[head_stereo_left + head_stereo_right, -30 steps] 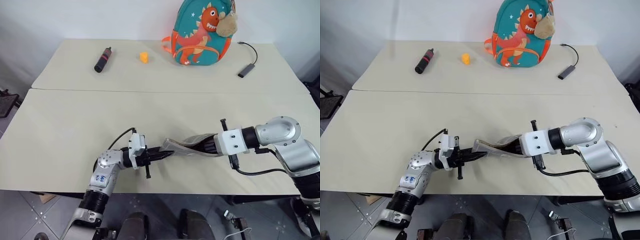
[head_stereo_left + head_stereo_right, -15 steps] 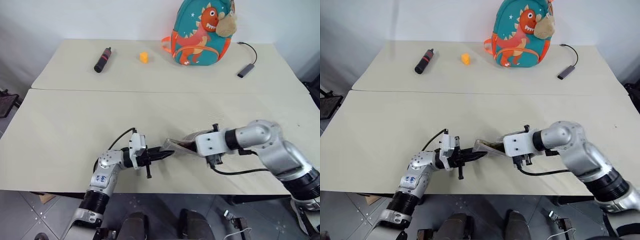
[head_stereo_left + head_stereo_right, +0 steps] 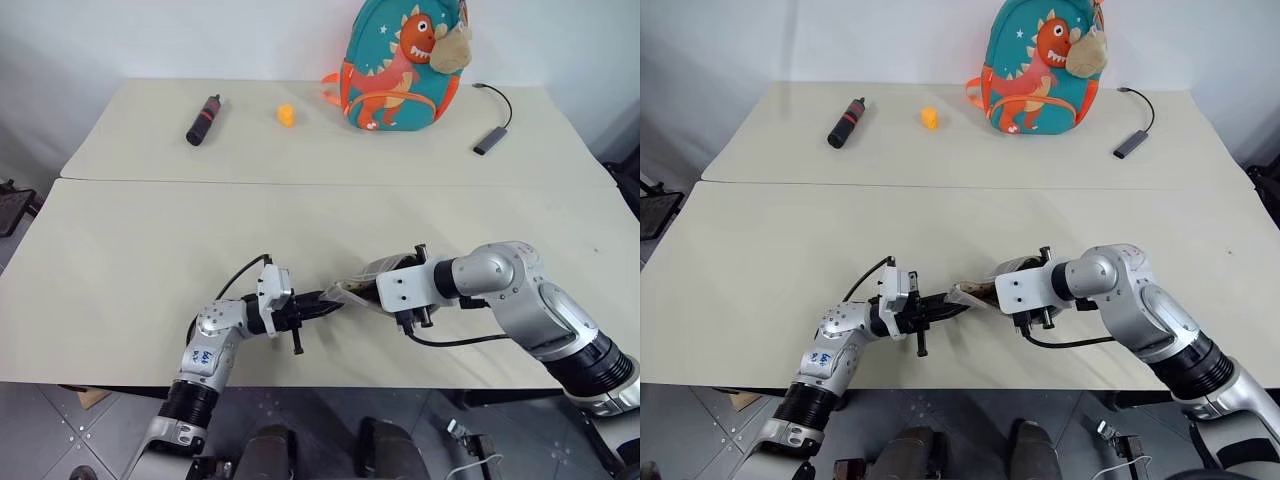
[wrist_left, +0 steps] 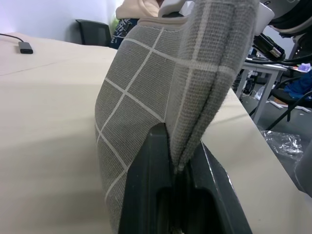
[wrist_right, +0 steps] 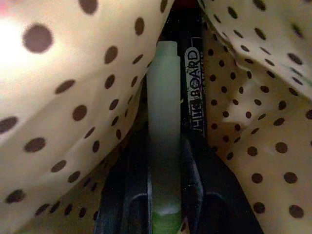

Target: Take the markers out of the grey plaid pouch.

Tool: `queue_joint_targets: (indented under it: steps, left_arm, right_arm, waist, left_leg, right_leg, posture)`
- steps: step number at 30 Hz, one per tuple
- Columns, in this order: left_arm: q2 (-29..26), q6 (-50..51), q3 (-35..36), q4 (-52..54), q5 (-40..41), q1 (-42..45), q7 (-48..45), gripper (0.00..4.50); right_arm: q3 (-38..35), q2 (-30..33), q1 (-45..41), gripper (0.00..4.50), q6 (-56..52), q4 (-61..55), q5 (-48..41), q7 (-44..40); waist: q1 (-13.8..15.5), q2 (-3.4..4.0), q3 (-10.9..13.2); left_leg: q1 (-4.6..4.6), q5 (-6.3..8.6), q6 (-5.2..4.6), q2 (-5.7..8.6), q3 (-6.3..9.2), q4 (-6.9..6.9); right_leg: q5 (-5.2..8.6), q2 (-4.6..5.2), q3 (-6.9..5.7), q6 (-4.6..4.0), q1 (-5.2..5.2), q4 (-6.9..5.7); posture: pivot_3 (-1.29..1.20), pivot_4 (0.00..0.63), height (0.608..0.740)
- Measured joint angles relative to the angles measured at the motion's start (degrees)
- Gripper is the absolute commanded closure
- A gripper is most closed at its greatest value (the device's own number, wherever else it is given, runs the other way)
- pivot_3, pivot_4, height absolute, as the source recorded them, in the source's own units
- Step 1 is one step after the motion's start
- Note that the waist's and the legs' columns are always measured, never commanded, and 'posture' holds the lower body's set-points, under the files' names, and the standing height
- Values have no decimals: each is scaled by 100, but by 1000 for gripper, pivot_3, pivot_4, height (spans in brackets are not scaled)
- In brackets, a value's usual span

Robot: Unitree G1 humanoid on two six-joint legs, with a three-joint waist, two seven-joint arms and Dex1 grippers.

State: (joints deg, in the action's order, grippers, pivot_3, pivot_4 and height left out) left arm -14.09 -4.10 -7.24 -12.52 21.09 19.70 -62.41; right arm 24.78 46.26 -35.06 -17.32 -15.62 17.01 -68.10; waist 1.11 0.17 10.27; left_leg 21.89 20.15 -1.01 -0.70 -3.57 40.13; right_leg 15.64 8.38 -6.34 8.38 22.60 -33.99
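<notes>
Pouch (image 3: 362, 285) held up just off the worktop (image 3: 140, 260) between the two arms. Left pincer (image 3: 322, 307) clenched on one end of it; in the left wrist view the grey grid fabric (image 4: 161, 97) is pinched flat between the two black fingers.

Right pincer (image 5: 165, 195) is inside the pouch mouth, among the spotted cream lining (image 5: 63, 97). The pale green marker (image 5: 165, 126) lies between its fingers, fingers close on either side, looks gripped. The dark marker (image 5: 194, 87), white lettering on the barrel, lies touching the green one, just beyond the finger on that side; cannot tell if that finger bears on it as well.

Progress, as judged: neither marker is out yet. Both sit wholly within the lining. Reach-in and grasp of the green one look done; left to do is drawing it clear, setting it down, then going back in for the dark one. Left grip must hold or the pouch will follow the pull.

Surface: two pale beige worktops set edge to edge, a seam between them, smooth and matt. Well beyond both pincers, on the far one: a black-and-red cylinder (image 3: 205, 119), a small yellow object (image 3: 287, 115), a teal dinosaur backpack (image 3: 398, 70), a grey adapter with cable (image 3: 489, 139). White wall behind; grey tiled floor below the near edge.
</notes>
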Motion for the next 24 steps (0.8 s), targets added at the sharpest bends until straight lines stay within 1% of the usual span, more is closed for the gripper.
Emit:
queue_joint_targets:
  steps: [7, 10, 13, 16, 20, 24]
  left_arm:
    - [15, 50, -2, 24, 10, -1, 22, 4500]
    - [9, 97, 5, 48, 37, -14, 23, 4500]
    - [-12, 148, 3, 55, 59, -19, 17, 4500]
    - [-21, 156, -1, 61, 63, -28, 13, 4500]
    - [-25, 159, -14, 78, 63, -32, 4, 4500]
    - [-38, 159, -6, 80, 68, -34, -12, 4500]
  right_arm:
    - [-389, 77, 80, 4082, 452, 64, -334, 54]
    - [-726, 157, 264, 4082, 785, 58, -862, -131]
    - [-1139, 401, 437, 4082, 1596, 291, -1454, -379]
    - [-1337, 500, 455, 4082, 2074, 656, -1619, -374]
    - [-1503, 503, 489, 4082, 2249, 930, -1810, -325]
    - [-1737, 482, 625, 4082, 2215, 949, -2271, -355]
  waist:
    - [10, 0, 0]
    - [24, 0, 0]
    - [20, -1, 0]
    - [13, -1, 0]
    - [12, -1, 0]
    - [17, -1, 0]
  left_leg:
    - [1, 0, 0, 1, 0, 0]
    - [1, 0, 0, 2, 0, -1]
    - [1, 0, 0, 2, 0, -2]
    - [0, 0, 0, 0, -1, -2]
    - [0, 0, 0, 0, -1, -2]
    - [0, 0, 0, 0, -1, -2]
  right_leg:
    - [0, 0, 0, 0, 0, 1]
    - [0, 0, 0, 0, 0, 4]
    - [0, 0, 0, 0, -1, 5]
    - [0, 0, 0, 0, -1, 4]
    - [0, 0, 0, 0, -1, 3]
    - [0, 0, -1, 0, -1, 3]
  posture:
    - [0, 150, 740]
    - [0, 150, 740]
    - [0, 150, 740]
    - [0, 150, 740]
    - [0, 150, 740]
    - [0, 150, 740]
